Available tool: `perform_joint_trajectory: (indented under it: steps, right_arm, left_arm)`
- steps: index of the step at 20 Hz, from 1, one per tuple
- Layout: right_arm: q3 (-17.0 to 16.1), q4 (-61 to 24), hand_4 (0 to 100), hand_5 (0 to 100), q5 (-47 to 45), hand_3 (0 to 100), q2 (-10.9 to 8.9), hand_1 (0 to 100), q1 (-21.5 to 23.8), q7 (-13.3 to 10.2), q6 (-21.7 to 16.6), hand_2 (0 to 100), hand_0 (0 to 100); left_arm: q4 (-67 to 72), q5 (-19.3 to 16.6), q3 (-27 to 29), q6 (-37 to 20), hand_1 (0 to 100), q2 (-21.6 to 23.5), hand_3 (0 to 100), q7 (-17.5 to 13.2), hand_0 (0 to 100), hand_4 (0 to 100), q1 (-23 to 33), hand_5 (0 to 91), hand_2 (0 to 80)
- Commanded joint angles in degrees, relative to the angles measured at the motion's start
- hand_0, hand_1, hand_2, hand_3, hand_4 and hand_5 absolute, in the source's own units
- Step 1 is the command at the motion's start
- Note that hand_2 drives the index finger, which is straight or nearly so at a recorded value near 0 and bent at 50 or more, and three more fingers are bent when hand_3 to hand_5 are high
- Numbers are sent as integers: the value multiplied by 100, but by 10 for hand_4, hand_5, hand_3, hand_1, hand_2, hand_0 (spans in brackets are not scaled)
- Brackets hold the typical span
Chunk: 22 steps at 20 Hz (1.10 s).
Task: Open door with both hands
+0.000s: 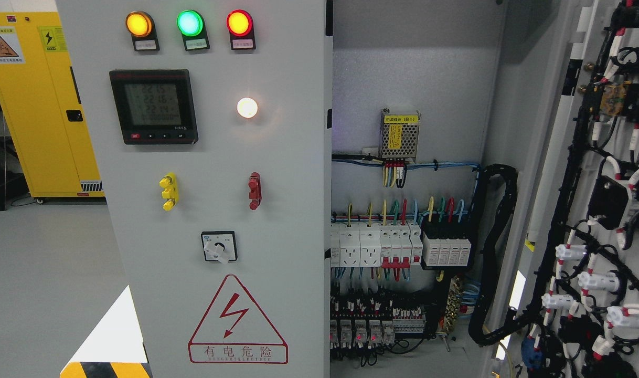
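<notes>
A grey electrical cabinet fills the head view. Its left door is closed and carries four lamps, a digital meter, a yellow handle, a red handle, a rotary switch and a red shock-warning triangle. The right door is swung wide open at the picture's right, its wired inner face showing. Between them the cabinet interior shows breakers and coloured wires. Neither hand nor arm shows anywhere.
A yellow storage cabinet stands at the back left on the grey floor. A black cable conduit loops inside the cabinet by the open door's hinge side. A yellow-black striped marker lies at the bottom left.
</notes>
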Motion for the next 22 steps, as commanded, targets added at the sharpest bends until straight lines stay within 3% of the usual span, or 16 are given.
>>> perform_joint_trajectory:
  steps: [1, 5, 7, 9, 13, 17, 20, 22]
  right_arm:
    - [-9, -3, 0, 0, 0, 0, -150, 500, 32, -1, -2, 40, 0]
    - [-9, -318, 0, 0, 0, 0, -106, 500, 49, -1, -63, 40, 0]
    - [0, -494, 0, 0, 18, 0, -105, 500, 93, -1, -247, 40, 0]
    - [9, -687, 0, 0, 27, 0, -97, 500, 111, -1, -703, 40, 0]
    - [-9, -1319, 0, 0, 27, 0, 0, 500, 198, -1, -1924, 40, 0]
    - [-35, -3126, 0, 0, -17, 0, -97, 500, 497, -1, -2120, 40, 0]
    - [-53, -5023, 0, 0, -26, 0, -79, 500, 1005, -1, -2120, 40, 0]
    - [-9, -6351, 0, 0, -26, 0, -27, 500, 1261, -10, -2050, 40, 0]
  left_arm:
    - [5636, -244, 466, -213, 556, -1019, 0, -70, 120, 0, -714, 0, 0]
    - [6094, -279, 422, -3, 556, -1028, 0, -71, 120, 0, -670, 0, 0]
    - [6156, -366, 431, 837, 556, -1028, 0, -71, 120, 0, -696, 0, 0]
    - [6130, -358, 457, 1472, 556, -1028, 0, -71, 120, 0, -714, 0, 0]
    - [6130, -332, 457, 1571, 556, -1028, 0, -27, 120, 0, -775, 0, 0]
    - [6148, -314, 466, 1571, 556, -985, 0, 17, 120, 0, -942, 0, 0]
    - [6139, -296, 466, 1571, 556, -975, 0, 411, 120, 0, -1048, 0, 0]
    - [6130, -296, 466, 1562, 556, -1011, 0, 492, 120, 0, -1083, 0, 0]
